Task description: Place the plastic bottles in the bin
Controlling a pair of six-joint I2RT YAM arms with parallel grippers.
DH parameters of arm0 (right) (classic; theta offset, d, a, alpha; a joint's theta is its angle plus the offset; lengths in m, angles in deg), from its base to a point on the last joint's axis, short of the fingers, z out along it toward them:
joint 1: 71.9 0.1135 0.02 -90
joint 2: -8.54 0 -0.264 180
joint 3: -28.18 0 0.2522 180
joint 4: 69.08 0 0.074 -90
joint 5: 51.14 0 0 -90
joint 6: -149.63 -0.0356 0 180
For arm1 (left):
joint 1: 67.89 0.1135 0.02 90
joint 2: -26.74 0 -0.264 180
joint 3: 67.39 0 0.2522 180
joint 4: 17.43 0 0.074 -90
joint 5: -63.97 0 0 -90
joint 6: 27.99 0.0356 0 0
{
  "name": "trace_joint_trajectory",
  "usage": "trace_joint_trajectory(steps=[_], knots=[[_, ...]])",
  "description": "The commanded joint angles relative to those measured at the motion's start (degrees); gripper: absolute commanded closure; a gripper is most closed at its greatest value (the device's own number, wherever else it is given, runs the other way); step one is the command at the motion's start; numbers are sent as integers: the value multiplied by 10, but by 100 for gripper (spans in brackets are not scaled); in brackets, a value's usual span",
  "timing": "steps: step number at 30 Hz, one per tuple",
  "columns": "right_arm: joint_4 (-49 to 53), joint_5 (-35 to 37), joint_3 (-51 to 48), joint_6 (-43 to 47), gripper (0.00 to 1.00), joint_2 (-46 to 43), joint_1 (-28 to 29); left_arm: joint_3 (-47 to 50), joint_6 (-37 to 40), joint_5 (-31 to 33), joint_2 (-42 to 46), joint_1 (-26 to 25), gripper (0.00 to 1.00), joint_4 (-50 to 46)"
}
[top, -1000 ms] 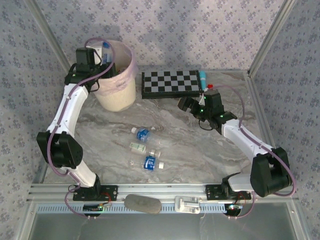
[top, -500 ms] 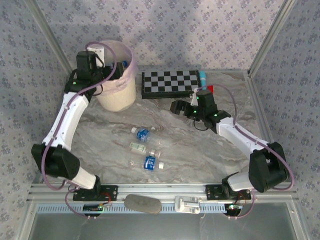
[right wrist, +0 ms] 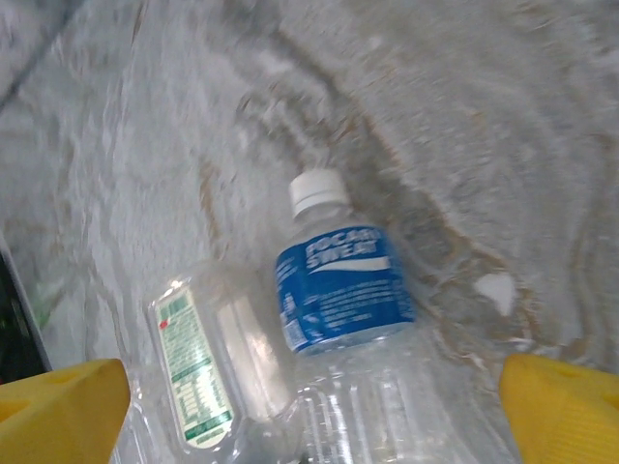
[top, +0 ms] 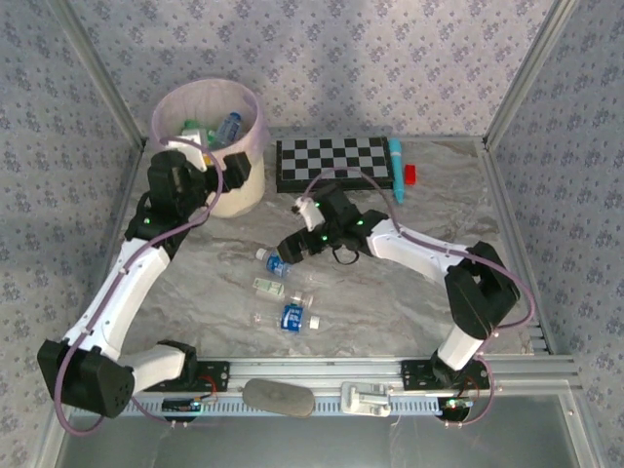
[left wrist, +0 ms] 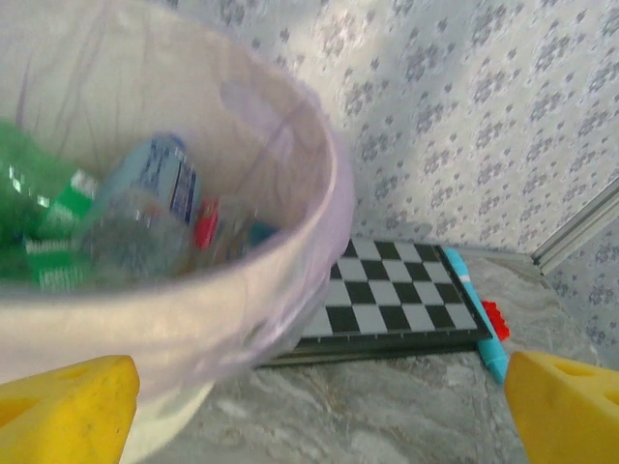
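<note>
Right gripper: jaws spread wide, nothing held. Its yellow fingertips sit at the two lower corners of the wrist view. Below it, on the marbled table, the blue-label bottle lies on its side with its white cap toward the top of that view. The green-label bottle, also clear, lies just beside it on the left (touching or not: cannot tell).

Top view: a third bottle with a blue label lies nearer the arm bases, apart from those two.

Left gripper: jaws also wide apart and empty, close against the near side of the bin, level with its pink-lined rim. Inside the bin are a clear bottle with a blue label and a green bottle, both blurred.

Right of the bin, at the far side of the table: checkerboard, teal marker, red block.
</note>
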Motion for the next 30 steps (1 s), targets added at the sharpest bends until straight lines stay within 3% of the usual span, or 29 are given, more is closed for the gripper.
trace_joint_trajectory(steps=[1, 7, 18, 30], knots=[[77, 1, 30, 85, 0, 24, 24, 27, -30, 11, 39, 2, 3, 15], [131, 46, 53, 123, 6, 62, 41, 72, -45, 16, 62, 3, 1, -9], [184, 132, 99, 171, 16, 122, 57, 80, -76, -7, 33, 2, 1, 31], [226, 175, 129, 186, 34, 174, 70, 87, -79, -6, 32, 3, 1, 26]])
